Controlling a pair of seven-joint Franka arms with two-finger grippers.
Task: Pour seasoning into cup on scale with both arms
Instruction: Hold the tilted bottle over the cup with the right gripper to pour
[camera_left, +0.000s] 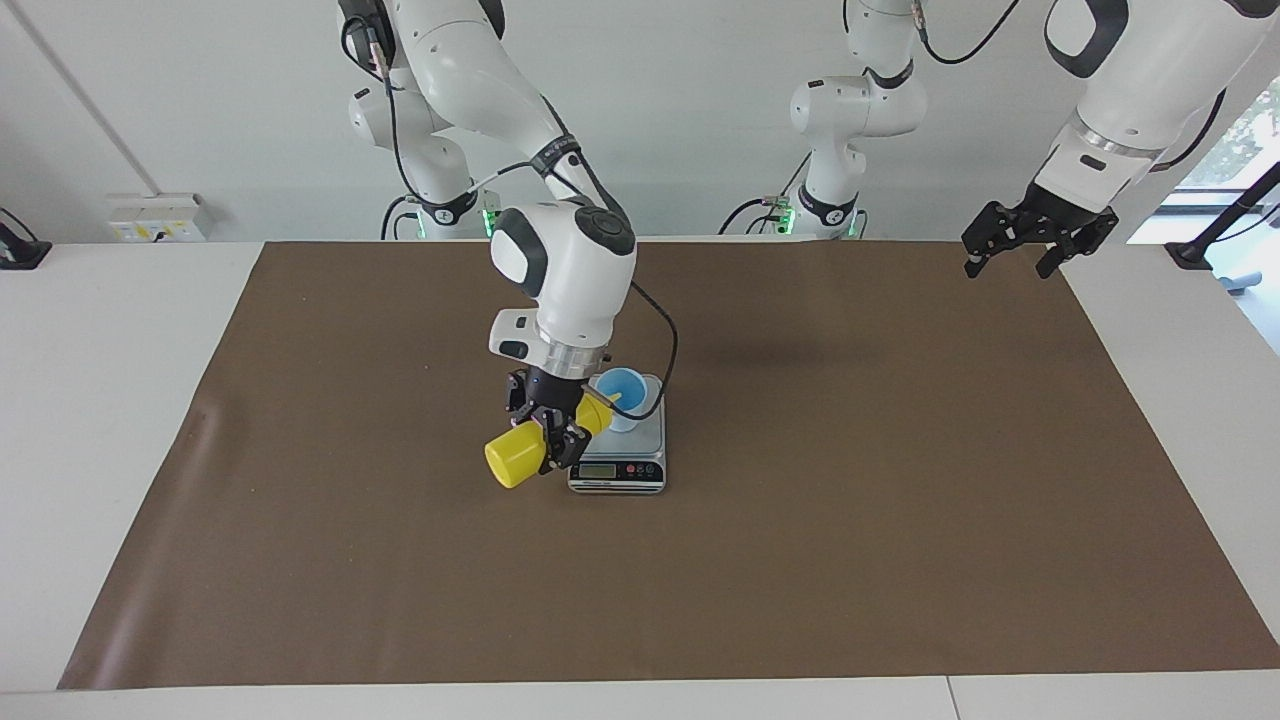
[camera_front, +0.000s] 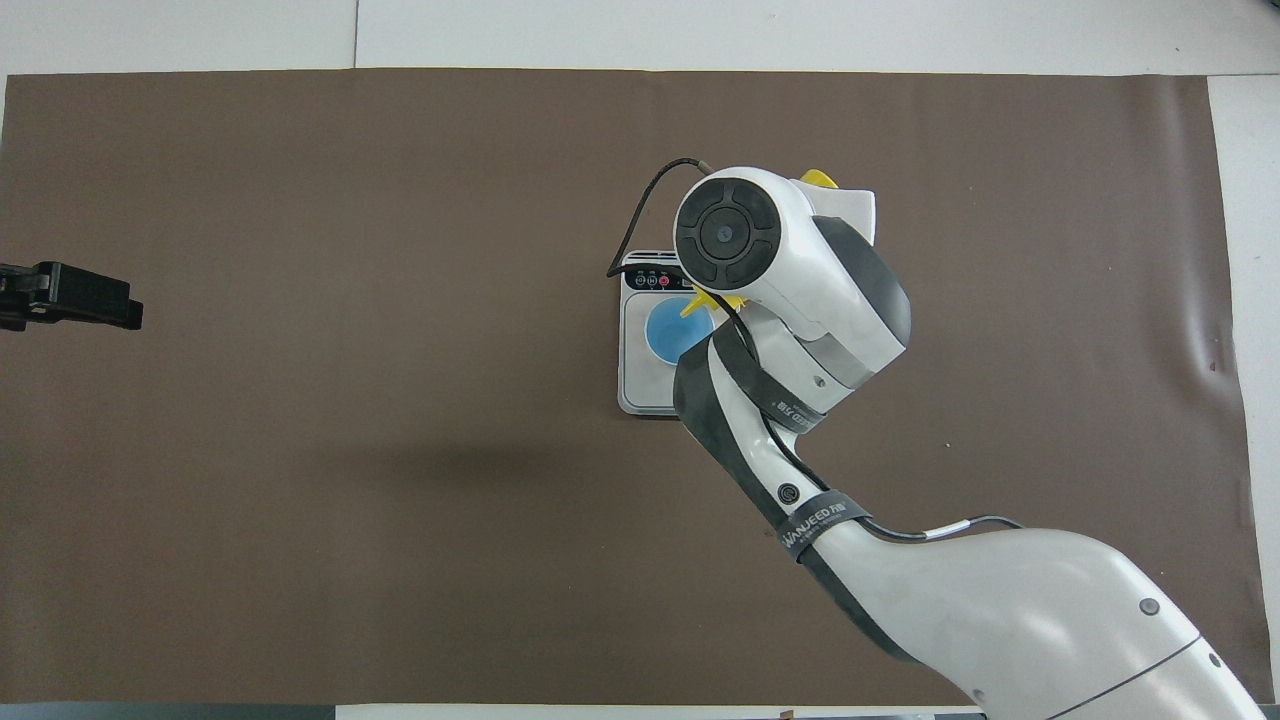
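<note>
Seasoning (camera_left: 522, 452) lies sideways, clamped in right pincer (camera_left: 553, 440), nozzle tip over cup (camera_left: 621, 398) rim; left pincer (camera_left: 1018, 243) apart, waits.

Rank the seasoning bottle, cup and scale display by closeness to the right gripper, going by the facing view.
1. Seasoning bottle: held in the right gripper, tilted.
2. Cup: on the scale, under the nozzle.
3. Scale display: roughly level with the cup; too close to call.

White wall (camera_left: 680, 120), white table (camera_left: 120, 400), brown mat (camera_left: 800, 560), bright window (camera_left: 1250, 130)

Robotics lab: two arms (camera_left: 560, 270), brown mat (camera_left: 900, 480), bare walls.
</note>
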